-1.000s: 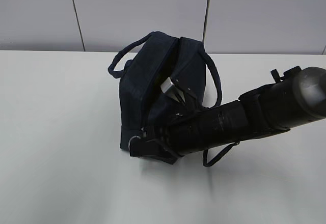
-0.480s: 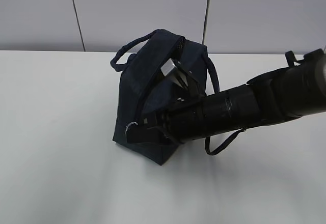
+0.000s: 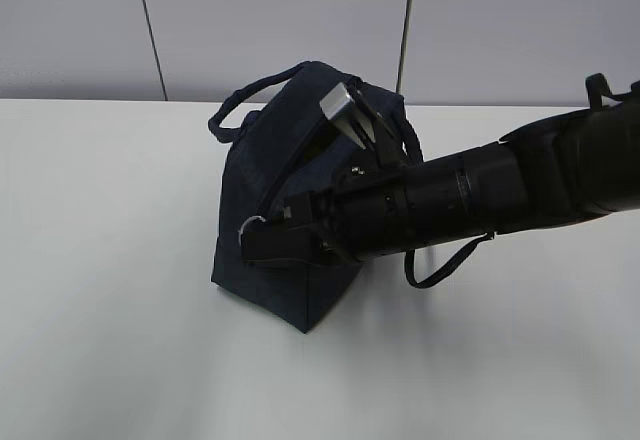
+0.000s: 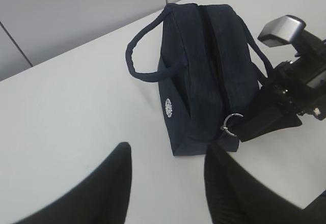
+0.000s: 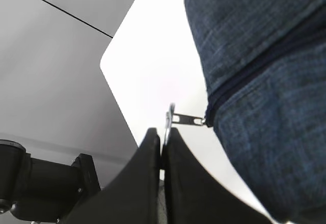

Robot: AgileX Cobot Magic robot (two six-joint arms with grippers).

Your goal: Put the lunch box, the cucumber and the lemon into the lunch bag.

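The dark navy lunch bag (image 3: 270, 210) stands on the white table, tipped up towards its near end, with its round white logo (image 4: 168, 107) on the side. My right gripper (image 3: 255, 243) is shut on the metal ring pull (image 5: 169, 118) of the zipper at the bag's near end (image 4: 233, 122). The zip line (image 4: 211, 40) runs dark along the top between the two loop handles. My left gripper (image 4: 168, 150) hangs open over bare table well off to the left of the bag, holding nothing. The lunch box, the cucumber and the lemon are out of view.
The white table (image 3: 110, 290) spreads round the bag on all sides, with grey wall panels (image 3: 270, 20) behind its far edge. The right arm (image 3: 480, 195) stretches in from the right across the bag, a black cable loop (image 3: 440, 270) hanging under it.
The right gripper has pulled the ring pull up. The bag's near end rose with it and slid left, so the bag stands more peaked.
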